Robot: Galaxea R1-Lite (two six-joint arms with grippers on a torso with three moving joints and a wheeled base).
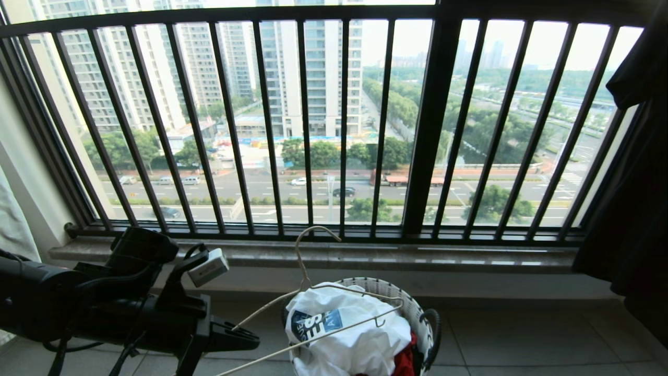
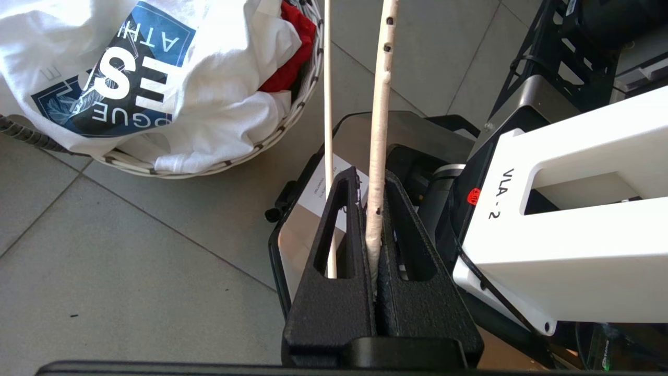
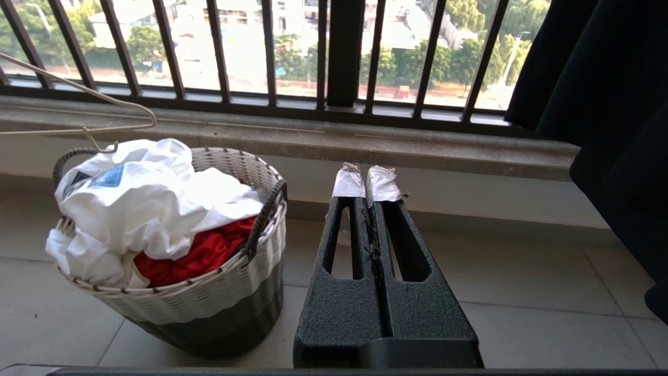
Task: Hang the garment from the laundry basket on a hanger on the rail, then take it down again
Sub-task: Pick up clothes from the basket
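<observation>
The white garment [image 1: 347,334] with its dark blue emblem lies crumpled on top of the round white woven laundry basket [image 1: 417,308] on the tiled floor below the window. My left gripper [image 1: 245,338] is low to the left of the basket, shut on one arm of the thin cream hanger [image 1: 300,261]. The hanger slants over the garment with its hook pointing up. In the left wrist view the hanger [image 2: 378,130] runs from the left gripper [image 2: 373,180] up out of the picture, right of the garment [image 2: 130,68]. My right gripper [image 3: 365,183] hangs shut and empty beside the basket [image 3: 219,292]. The rail is out of view.
A black barred window railing [image 1: 334,125] and a stone sill [image 1: 365,256] stand behind the basket. Dark black cloth [image 1: 636,183] hangs at the right. Red cloth [image 3: 198,256] lies under the white garment. My own base [image 2: 574,209] is close beside the left gripper.
</observation>
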